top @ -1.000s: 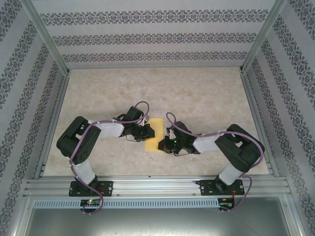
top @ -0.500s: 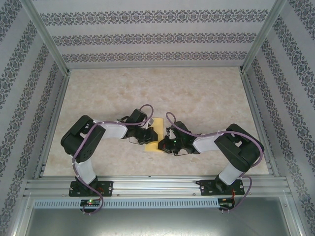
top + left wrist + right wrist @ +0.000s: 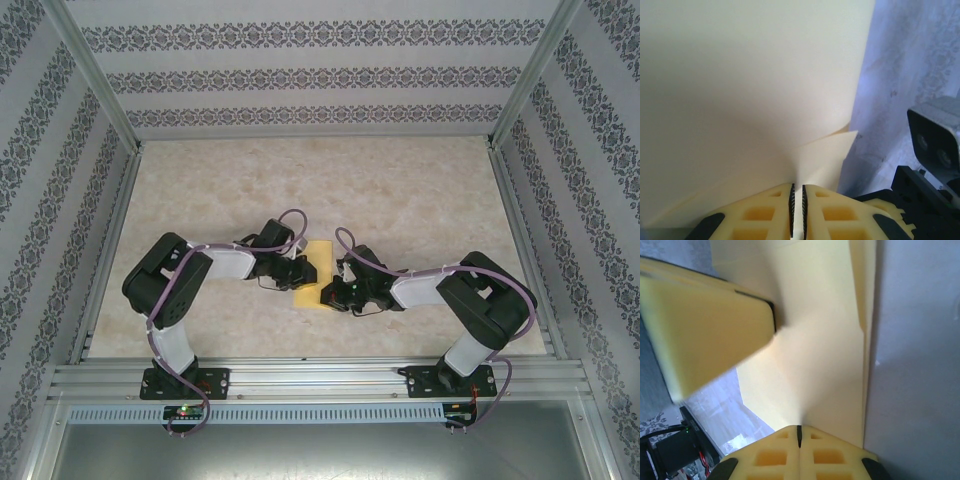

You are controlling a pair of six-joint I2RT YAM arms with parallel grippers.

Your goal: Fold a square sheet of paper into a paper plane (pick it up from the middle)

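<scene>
Left claw (image 3: 797, 189) is slightly open and presses on the paper sheet (image 3: 750, 75). Its two yellow fingers (image 3: 772, 202) sit nearly together w/ just a thin slit btwn the ribbed pads, and the sheet lies under their tips. From there the sheet fans up and out, pale yellow, and a folded flap w/ a pointed corner lies just right of the fingertips. Part of the right arm's grey and black housing (image 3: 935, 145) shows at the lower right of that view.

Right claw (image 3: 799, 430) is clamped on the sheet (image 3: 825, 355), fingers closed to a hairline seam, paper coming straight out of it. Stacked layer edges run along the sheet's right side there, so it's folded, not flat. One left-claw finger (image 3: 705, 335) presses the paper from the upper left, blurred.

From above, left claw (image 3: 298, 272) and right claw (image 3: 340, 285) face each other w/ the sheet (image 3: 307, 293) btwn them as a narrow yellow strip, both touching it. Can't tell if it's lifted off the bench (image 3: 400, 190). It's approx. midway btwn the bench's left and right edges, nearer the near edge than the far one.
</scene>
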